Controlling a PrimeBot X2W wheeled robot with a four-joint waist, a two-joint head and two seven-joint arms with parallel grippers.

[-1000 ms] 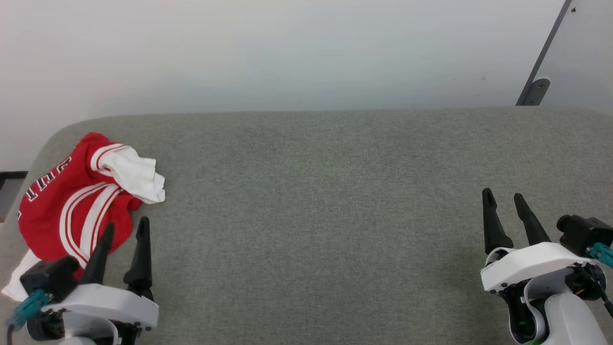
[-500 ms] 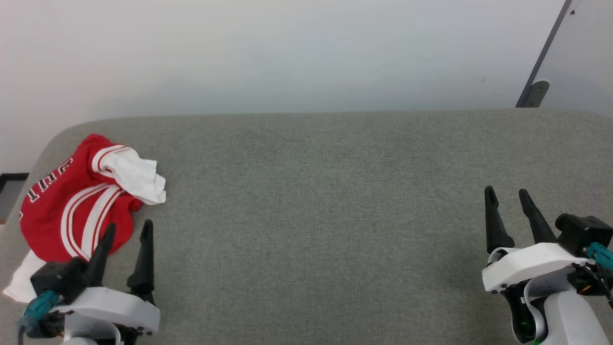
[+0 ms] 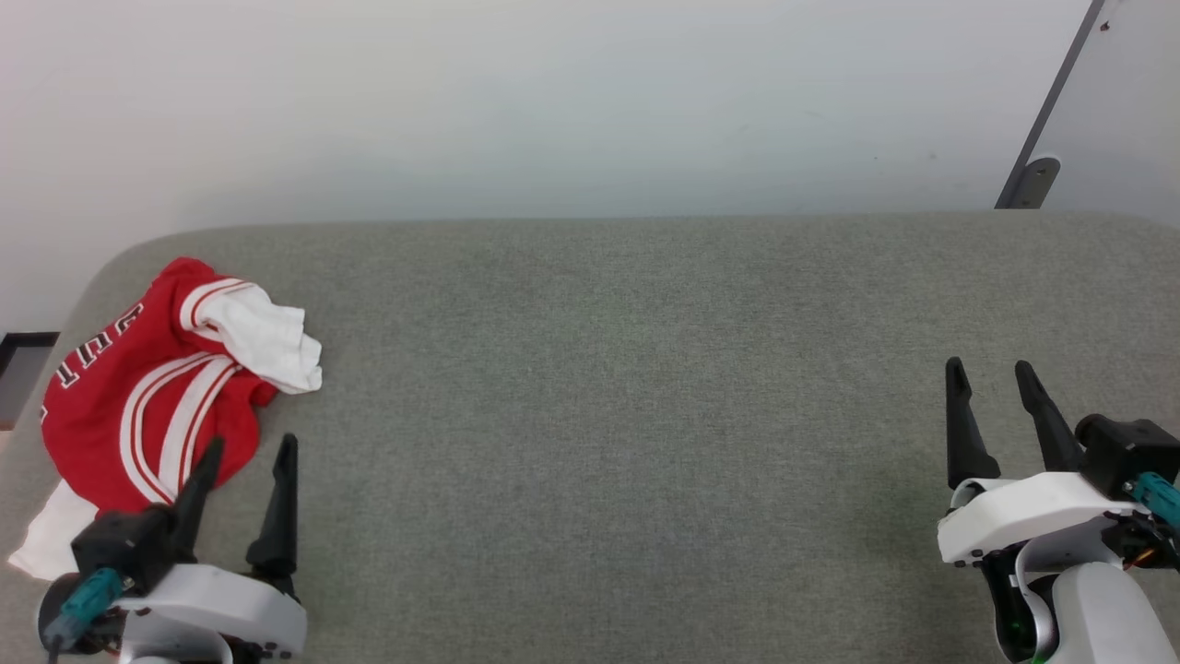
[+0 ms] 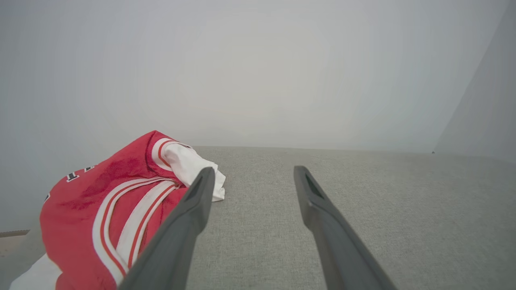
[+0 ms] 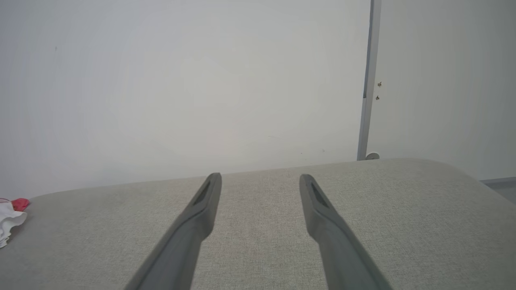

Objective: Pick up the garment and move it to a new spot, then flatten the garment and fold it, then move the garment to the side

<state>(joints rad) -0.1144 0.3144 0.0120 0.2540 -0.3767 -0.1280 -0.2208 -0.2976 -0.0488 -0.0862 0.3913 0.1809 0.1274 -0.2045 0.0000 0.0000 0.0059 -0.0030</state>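
The garment (image 3: 138, 397) is a red jersey with white sleeves and striped trim, lying crumpled at the far left of the grey padded surface (image 3: 608, 415). It also shows in the left wrist view as the garment (image 4: 113, 201), and a scrap of the garment (image 5: 10, 215) sits at the left edge of the right wrist view. My left gripper (image 3: 251, 444) stands open just in front of its near right edge, with nothing between the fingers. My right gripper (image 3: 988, 367) is open and empty at the lower right, far from the cloth.
A pale wall (image 3: 553, 101) rises behind the surface. A grey metal post with a foot bracket (image 3: 1028, 180) stands at the back right. The surface's rounded left corner (image 3: 101, 267) lies close to the jersey.
Only the left gripper has drawn back slightly toward the near edge; it sits lower in the head view than before. The garment has not been touched.
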